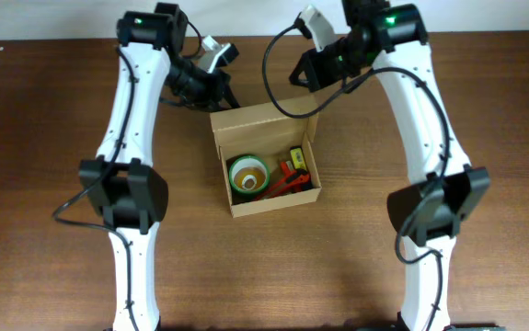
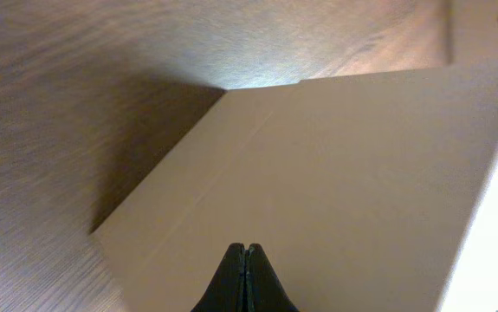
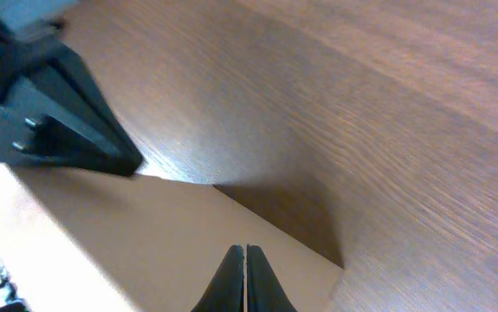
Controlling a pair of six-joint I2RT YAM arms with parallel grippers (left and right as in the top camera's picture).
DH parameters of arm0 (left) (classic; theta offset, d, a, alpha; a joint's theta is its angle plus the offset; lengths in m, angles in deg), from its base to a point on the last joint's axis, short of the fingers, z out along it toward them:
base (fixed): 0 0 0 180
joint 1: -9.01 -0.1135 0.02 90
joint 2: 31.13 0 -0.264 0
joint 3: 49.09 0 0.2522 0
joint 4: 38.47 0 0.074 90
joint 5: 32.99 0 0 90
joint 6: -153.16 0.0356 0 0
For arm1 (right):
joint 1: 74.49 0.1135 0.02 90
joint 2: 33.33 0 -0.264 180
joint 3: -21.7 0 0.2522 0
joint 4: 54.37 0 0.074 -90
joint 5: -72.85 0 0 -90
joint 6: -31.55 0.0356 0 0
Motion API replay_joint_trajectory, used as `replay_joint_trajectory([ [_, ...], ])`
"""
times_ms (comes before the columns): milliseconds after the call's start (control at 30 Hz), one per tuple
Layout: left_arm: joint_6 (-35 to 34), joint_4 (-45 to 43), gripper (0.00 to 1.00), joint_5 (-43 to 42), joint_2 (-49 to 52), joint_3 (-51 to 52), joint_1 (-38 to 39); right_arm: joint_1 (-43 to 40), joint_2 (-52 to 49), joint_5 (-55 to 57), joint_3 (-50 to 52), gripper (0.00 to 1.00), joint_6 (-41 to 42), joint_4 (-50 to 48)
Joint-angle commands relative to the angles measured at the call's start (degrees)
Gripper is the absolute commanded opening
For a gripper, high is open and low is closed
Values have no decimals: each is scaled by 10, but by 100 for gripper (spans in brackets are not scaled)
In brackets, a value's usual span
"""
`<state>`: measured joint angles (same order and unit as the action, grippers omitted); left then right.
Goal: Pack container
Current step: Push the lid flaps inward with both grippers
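The container, a tan cardboard box (image 1: 312, 158), stands open mid-table, its hinged flap lid (image 1: 262, 118) raised at the far side. Inside lie a green tape roll (image 1: 248, 175), a red item (image 1: 287, 177) and a yellow-black item (image 1: 297, 158). My left gripper (image 1: 231, 99) is shut, its tips at the flap's far left corner; its wrist view shows the tips (image 2: 246, 251) against the flap (image 2: 335, 173). My right gripper (image 1: 308, 92) is shut at the flap's far right corner, its tips (image 3: 245, 251) over the flap (image 3: 145, 234). No cardboard shows between either pair of fingers.
Brown wooden table (image 1: 52, 110) lies all around the box. The left gripper's black body (image 3: 49, 121) shows in the right wrist view beyond the flap. Both arms' cables hang near the box's far side.
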<state>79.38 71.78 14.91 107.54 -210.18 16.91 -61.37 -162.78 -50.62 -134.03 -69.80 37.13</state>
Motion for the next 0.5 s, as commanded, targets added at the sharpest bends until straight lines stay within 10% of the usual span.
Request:
replay_joint_trajectory([
  [0, -21, 2, 1, 64, -66, -10, -3, 8, 56, 63, 56, 4, -4, -5],
  [467, -45, 2, 1, 122, -98, 29, 23, 31, 115, 131, 170, 4, -5, 23],
])
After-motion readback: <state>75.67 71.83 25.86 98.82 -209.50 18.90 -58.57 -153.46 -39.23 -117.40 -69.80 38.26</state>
